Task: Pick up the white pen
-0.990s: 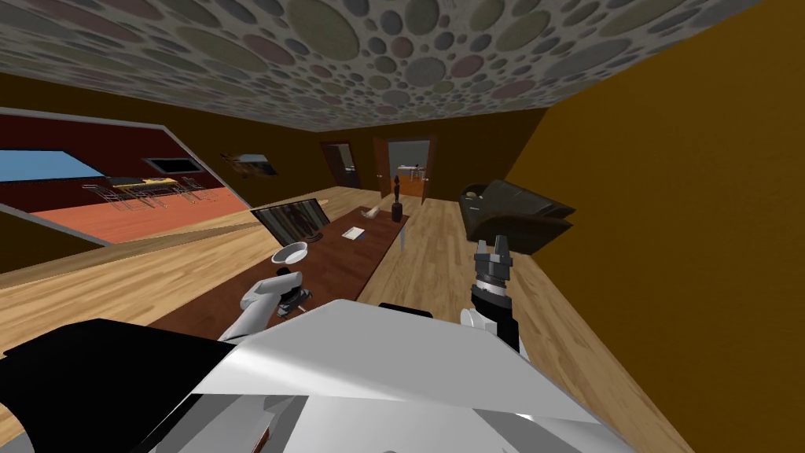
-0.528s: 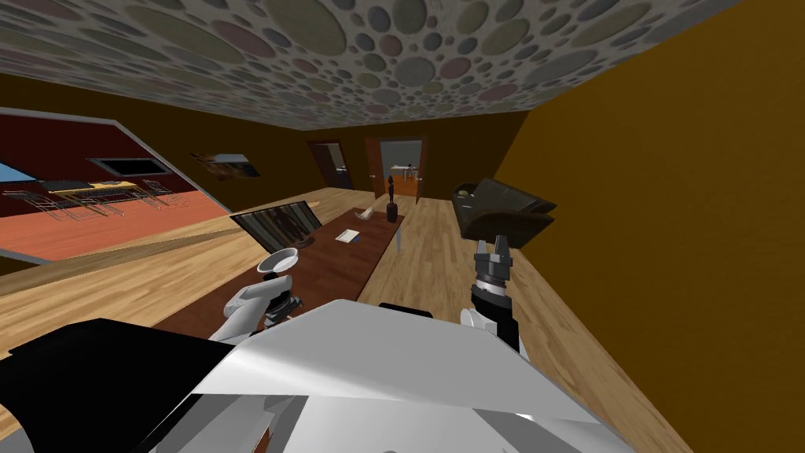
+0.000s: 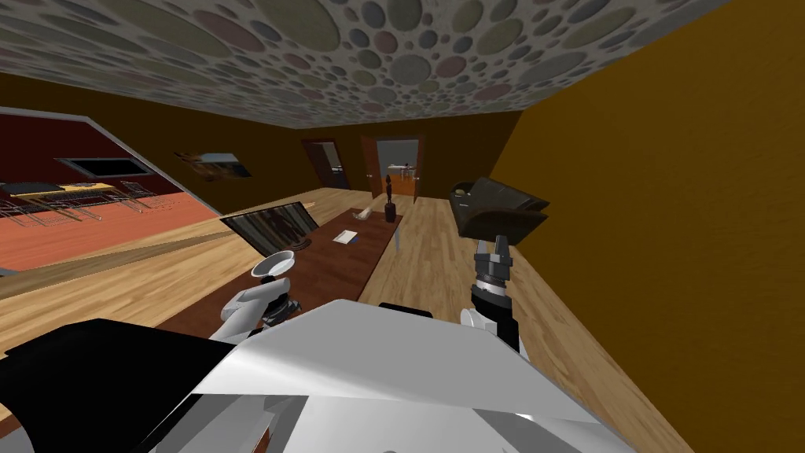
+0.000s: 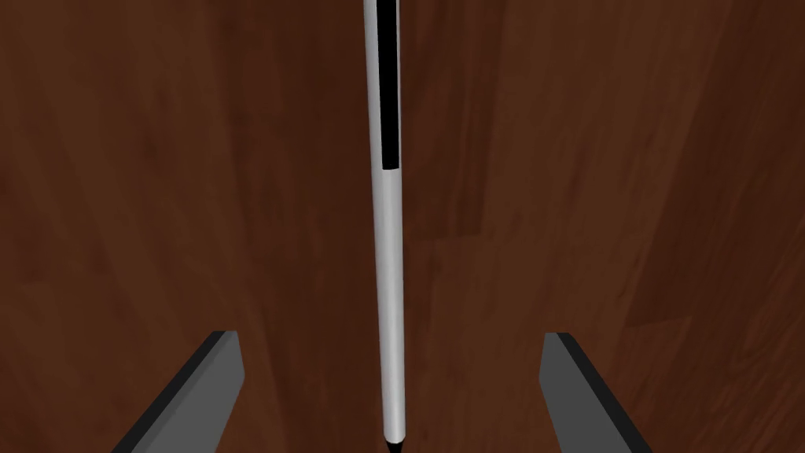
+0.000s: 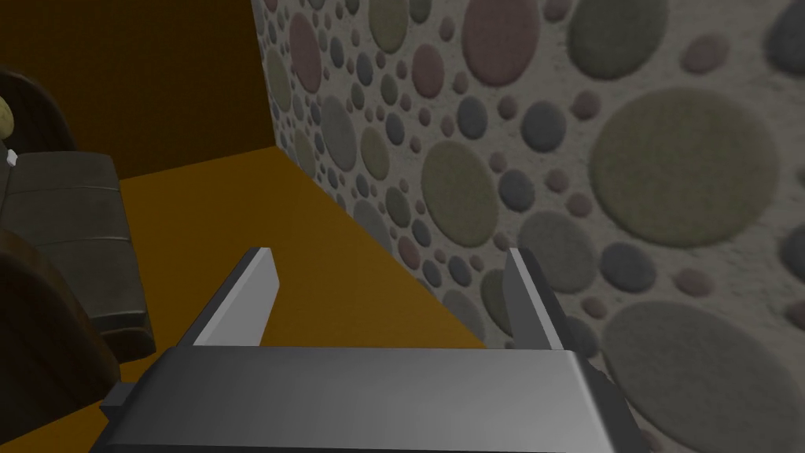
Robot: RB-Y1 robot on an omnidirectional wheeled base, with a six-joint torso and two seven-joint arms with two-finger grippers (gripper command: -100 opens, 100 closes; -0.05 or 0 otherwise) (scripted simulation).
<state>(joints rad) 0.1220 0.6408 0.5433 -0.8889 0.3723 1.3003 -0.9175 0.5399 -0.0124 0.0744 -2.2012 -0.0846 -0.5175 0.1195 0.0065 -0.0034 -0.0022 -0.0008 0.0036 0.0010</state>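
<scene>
L end effector (image 4: 389,334) hangs over dark brown wood surface (image 4: 157,157), fingers spread wide, gripping nothing. Target: white pen (image 4: 387,275) lies flat on surface, running lengthwise btwn the two fingers, approx centred. Black strip on its far half, dark tip at the end nearest the end effector body. Both fingers well apart from barrel, no contact

R end effector (image 3: 493,245) raised at robot's right side over the floor, fingers parted, empty, idle

Risks (judgement, not observed):
- pen thin, round, low on surface → blades must go almost to the wood. Too deep = tips jam on surface; too shallow = blades close above barrel, miss
- closing line looks square across barrel, OK, but any offset → one blade hits first, pen rolls/skids sideways
- grip point looks close to tip end, not mid-barrel → pen prob. droops or pivots on lift
- smooth barrel + thin blades → may squirt out under hard squeeze
- white bowl (image 3: 273,263) stands on surface near L arm; wide swing on lift could knock it

Height above surface: can't tell from wrist view
</scene>
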